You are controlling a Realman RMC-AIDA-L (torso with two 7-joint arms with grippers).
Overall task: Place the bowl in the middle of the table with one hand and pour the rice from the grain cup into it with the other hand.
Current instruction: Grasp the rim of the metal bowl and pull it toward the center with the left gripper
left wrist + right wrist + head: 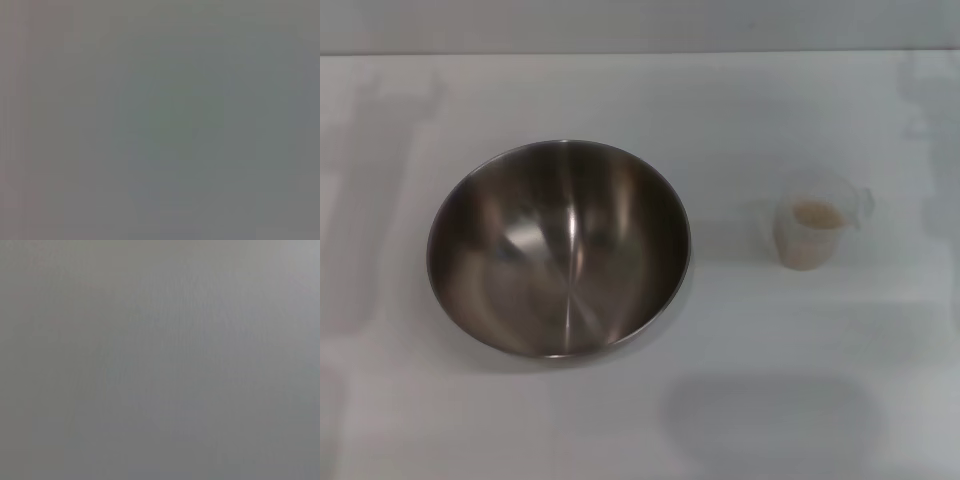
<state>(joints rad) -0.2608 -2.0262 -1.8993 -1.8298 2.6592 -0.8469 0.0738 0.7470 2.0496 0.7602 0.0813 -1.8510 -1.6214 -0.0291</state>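
Note:
In the head view the large stainless-steel bowl [559, 247] sits upright on the white table [640, 410], left of centre; its shiny inside holds nothing. The small clear grain cup [810, 225] stands upright to the bowl's right, apart from it, with pale beige rice [817, 214] inside. Neither gripper nor arm shows in the head view. Both wrist views show only a plain grey surface, with no fingers and no objects.
The table's far edge [640, 53] runs across the top of the head view. Soft shadows lie on the tabletop at the left, the right and the front [770, 420]. Nothing else stands on the table.

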